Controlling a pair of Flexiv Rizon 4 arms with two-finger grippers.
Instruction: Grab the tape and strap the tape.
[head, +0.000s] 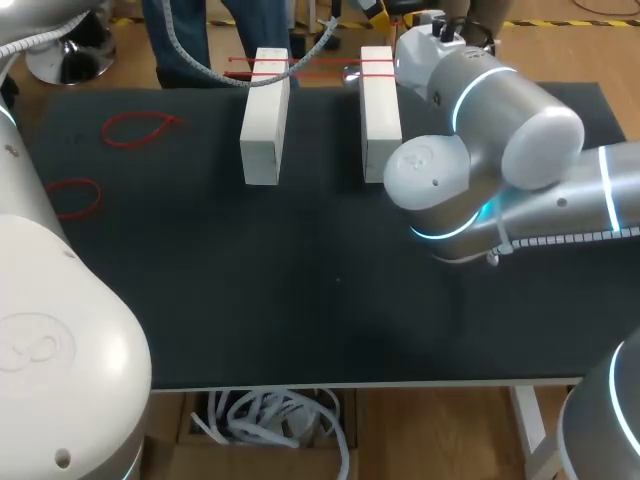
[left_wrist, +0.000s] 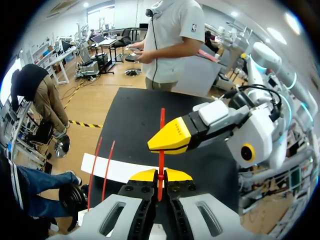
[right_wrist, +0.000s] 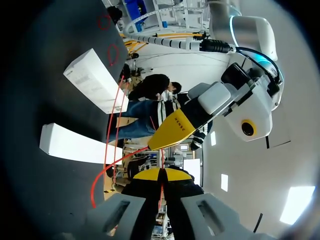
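A thin red tape (left_wrist: 162, 117) runs upright between my two grippers, past the table's far edge. In its own wrist view my left gripper (left_wrist: 160, 175) is shut on this tape. My right gripper (left_wrist: 171, 140) meets it from the side, tip to tip. The right wrist view shows my right gripper (right_wrist: 160, 175) shut on the tape (right_wrist: 106, 170), which curves off toward the blocks, with my left gripper (right_wrist: 172, 131) just ahead. Two white blocks (head: 265, 120) (head: 380, 110) lie side by side at the back. Red tape strands (head: 268, 62) cross their far ends.
Two spare red tape loops (head: 140, 128) (head: 75, 195) lie on the black table (head: 300, 300) at the left. My right arm (head: 500, 150) bulks over the table's right side and hides part of the right block.
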